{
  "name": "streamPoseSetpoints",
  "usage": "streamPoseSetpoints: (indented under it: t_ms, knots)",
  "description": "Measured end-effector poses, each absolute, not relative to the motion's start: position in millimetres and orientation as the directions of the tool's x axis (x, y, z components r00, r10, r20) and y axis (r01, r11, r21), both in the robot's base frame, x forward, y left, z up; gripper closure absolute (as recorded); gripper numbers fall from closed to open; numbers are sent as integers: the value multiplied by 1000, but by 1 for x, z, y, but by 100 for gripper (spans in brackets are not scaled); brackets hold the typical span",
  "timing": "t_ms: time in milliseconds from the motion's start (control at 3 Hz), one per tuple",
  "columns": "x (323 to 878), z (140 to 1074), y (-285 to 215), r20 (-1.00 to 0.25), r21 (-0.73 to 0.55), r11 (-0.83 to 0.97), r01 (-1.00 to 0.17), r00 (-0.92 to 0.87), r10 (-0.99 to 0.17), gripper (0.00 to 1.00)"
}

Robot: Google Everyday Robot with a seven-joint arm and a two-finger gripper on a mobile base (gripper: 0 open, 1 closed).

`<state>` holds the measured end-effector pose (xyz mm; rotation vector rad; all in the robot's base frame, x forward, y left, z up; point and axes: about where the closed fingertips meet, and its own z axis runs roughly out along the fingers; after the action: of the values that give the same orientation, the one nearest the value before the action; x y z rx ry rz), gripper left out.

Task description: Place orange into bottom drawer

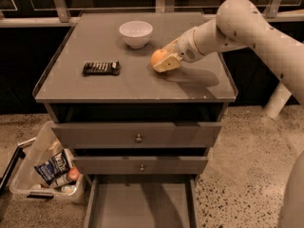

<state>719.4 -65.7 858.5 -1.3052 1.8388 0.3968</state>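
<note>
The orange (157, 57) rests on the grey cabinet top, right of centre and just in front of the white bowl (136, 33). My gripper (164, 61) reaches in from the right on the cream arm and sits right against the orange, low over the top, covering its right side. The bottom drawer (140, 204) is pulled out at the foot of the cabinet, and its flat grey floor shows with nothing in it.
A dark snack bar (100, 68) lies on the left of the cabinet top. The two upper drawers (137, 136) with round knobs are closed. A clear bin of snack packets (50, 167) stands on the floor to the left of the cabinet.
</note>
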Motion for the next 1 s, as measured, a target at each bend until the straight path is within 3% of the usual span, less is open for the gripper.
streamPoseSetpoints:
  t_ms: [333, 1000]
  knots:
    - [719, 859, -66, -768, -198, 411, -890, -120, -629, 100]
    - [706, 884, -66, -752, -227, 396, -890, -98, -652, 100]
